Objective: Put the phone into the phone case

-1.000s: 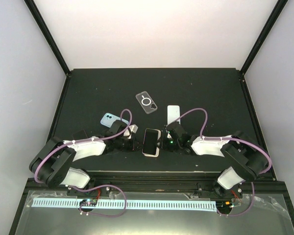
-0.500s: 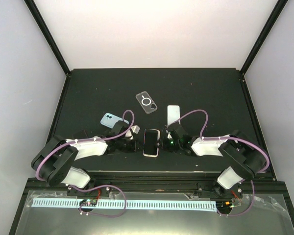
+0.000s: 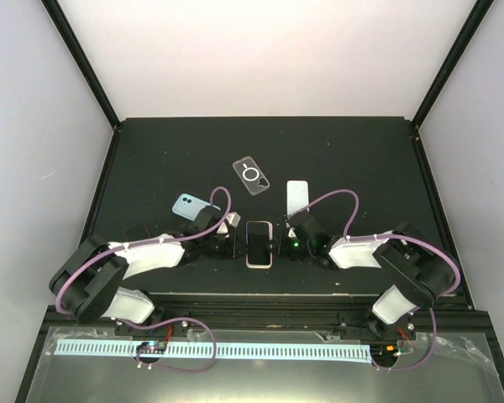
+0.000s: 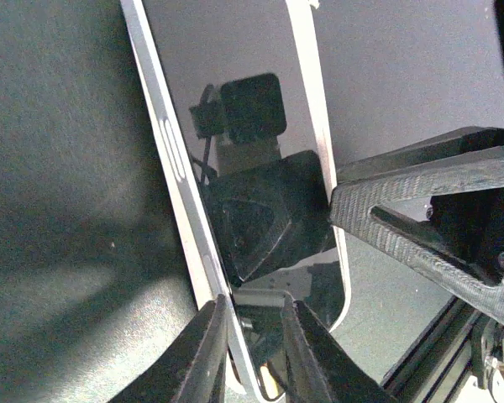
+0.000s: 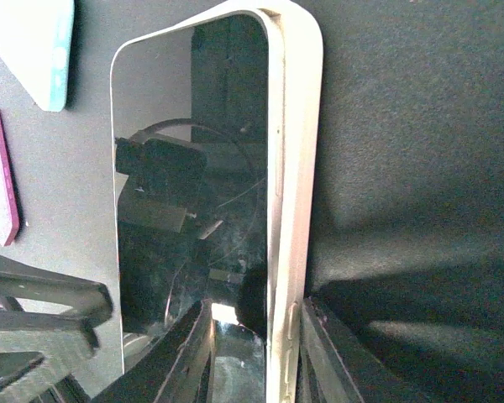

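A white-edged phone [image 3: 259, 243] with a dark glossy screen lies lengthwise between my two grippers at the near middle of the mat. My left gripper [image 3: 236, 244] is shut on the phone's [image 4: 235, 168] left edge near its lower corner; in the left wrist view that gripper [image 4: 256, 340] has one finger under the edge and one on the screen. My right gripper [image 3: 282, 243] is partly open around the opposite long edge of the phone [image 5: 193, 193], as the right wrist view shows [image 5: 254, 353]. The clear phone case [image 3: 252, 175] with a ring mark lies farther back, apart from both grippers.
A light blue case-like slab [image 3: 189, 205] lies behind the left arm, and a white rectangular piece [image 3: 296, 197] behind the right gripper. A thin magenta item [image 5: 3, 176] shows at the left of the right wrist view. The black mat [image 3: 361, 168] ends at a raised frame.
The phone has turned from a slight tilt to square with the table. Both grippers stayed nearly in place, and the left jaws narrowed on its edge.
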Controlling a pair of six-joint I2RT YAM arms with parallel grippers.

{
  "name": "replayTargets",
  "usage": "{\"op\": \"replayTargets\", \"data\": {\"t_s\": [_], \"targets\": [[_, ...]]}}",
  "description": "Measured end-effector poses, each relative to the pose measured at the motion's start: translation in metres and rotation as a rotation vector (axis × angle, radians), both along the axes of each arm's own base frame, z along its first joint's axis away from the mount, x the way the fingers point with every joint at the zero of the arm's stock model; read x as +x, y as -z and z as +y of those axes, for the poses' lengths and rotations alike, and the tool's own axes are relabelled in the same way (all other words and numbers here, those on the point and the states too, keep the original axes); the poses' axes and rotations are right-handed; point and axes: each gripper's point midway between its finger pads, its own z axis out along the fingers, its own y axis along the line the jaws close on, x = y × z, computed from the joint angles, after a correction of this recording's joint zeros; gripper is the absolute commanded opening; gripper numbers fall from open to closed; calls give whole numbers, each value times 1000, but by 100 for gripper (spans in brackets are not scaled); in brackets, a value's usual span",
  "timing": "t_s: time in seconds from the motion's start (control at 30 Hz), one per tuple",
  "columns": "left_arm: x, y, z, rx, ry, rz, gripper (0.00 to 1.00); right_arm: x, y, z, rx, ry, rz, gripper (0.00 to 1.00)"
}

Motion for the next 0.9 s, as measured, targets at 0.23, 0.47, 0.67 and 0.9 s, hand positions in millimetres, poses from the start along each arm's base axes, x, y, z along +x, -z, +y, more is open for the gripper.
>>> {"op": "replayTargets", "data": {"t_s": [0.23, 0.47, 0.67, 0.9], "targets": [[15, -12, 4, 8, -50, -48, 32, 7, -1, -5, 0, 16, -6, 33], [33, -10, -1, 45, -56, -70, 19, 17, 0, -2, -6, 12, -16, 32], [42, -1, -5, 77, -30, -83, 4, 26, 0, 4, -6, -27, -37, 30], [42, -3, -12, 48, 4, -97, 2, 29, 0, 15, 17, -112, -81, 29]]}}
